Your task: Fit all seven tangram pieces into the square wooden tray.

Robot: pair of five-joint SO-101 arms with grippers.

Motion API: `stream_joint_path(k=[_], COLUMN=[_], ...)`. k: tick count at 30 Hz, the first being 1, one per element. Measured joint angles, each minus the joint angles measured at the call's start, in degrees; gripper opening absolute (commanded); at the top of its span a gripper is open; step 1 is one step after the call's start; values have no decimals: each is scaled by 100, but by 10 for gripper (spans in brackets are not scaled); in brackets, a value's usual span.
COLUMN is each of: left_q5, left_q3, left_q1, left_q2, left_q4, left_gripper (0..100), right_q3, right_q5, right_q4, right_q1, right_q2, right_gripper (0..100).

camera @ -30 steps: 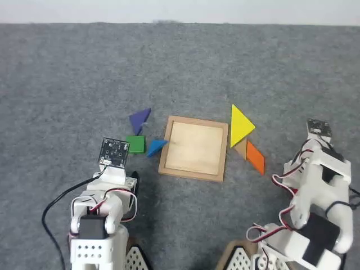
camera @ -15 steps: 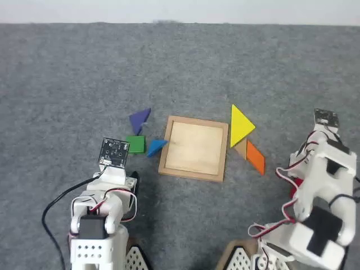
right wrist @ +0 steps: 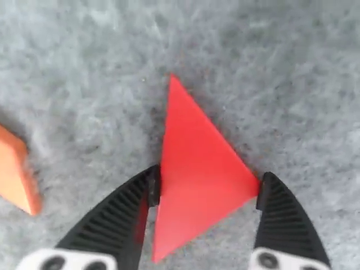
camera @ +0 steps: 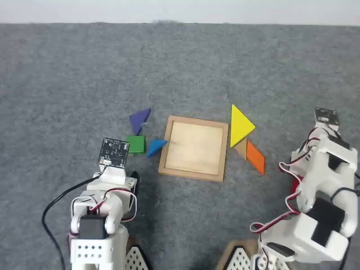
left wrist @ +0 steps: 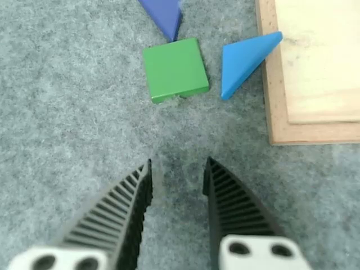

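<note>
The square wooden tray point(camera: 194, 147) lies mid-table with nothing in it. Left of it are a purple triangle point(camera: 139, 119), a green square point(camera: 135, 144) and a blue triangle point(camera: 156, 146). On its right lie a yellow triangle point(camera: 241, 126), a small tan triangle point(camera: 241, 148) and an orange parallelogram point(camera: 256, 157). My left gripper point(left wrist: 177, 166) is open over bare carpet, short of the green square point(left wrist: 175, 69). A red triangle point(right wrist: 197, 169) lies flat between the open fingers of my right gripper point(right wrist: 207, 184), whose tips sit against its edges.
Grey carpet covers the whole table. In the left wrist view, the tray's rim point(left wrist: 278, 112) runs beside the blue triangle point(left wrist: 243, 58), with the purple triangle point(left wrist: 163, 12) farther off. The orange parallelogram point(right wrist: 14, 169) lies near the red triangle. Both arm bases stand at the near edge.
The right arm has shifted slightly and begun to close its gripper on the red triangle. The left arm and all other pieces stayed put.
</note>
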Motion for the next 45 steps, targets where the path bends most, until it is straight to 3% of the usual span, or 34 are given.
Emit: stream_joint_path(k=[5, 16, 27, 30, 33, 38, 45], left_q5=[0, 0, 0, 0, 0, 0, 0], left_q3=[0, 0, 0, 0, 0, 0, 0], left_q1=[0, 0, 0, 0, 0, 0, 0], left_q2=[0, 0, 0, 0, 0, 0, 0], left_q4=[0, 0, 0, 0, 0, 0, 0], left_gripper=[148, 148, 148, 148, 148, 148, 148], right_q3=[-35, -53, 668, 703, 756, 774, 299], right_q5=[26, 18, -448, -563, -677, -703, -519], right_q4=[0, -9, 527, 738, 844, 589, 158], right_q1=[0, 0, -747, -879, -879, -510, -440], right_q2=[0, -9, -1802, -2338, -2646, -2426, -510], right_gripper=[122, 122, 117, 150, 250, 262, 262])
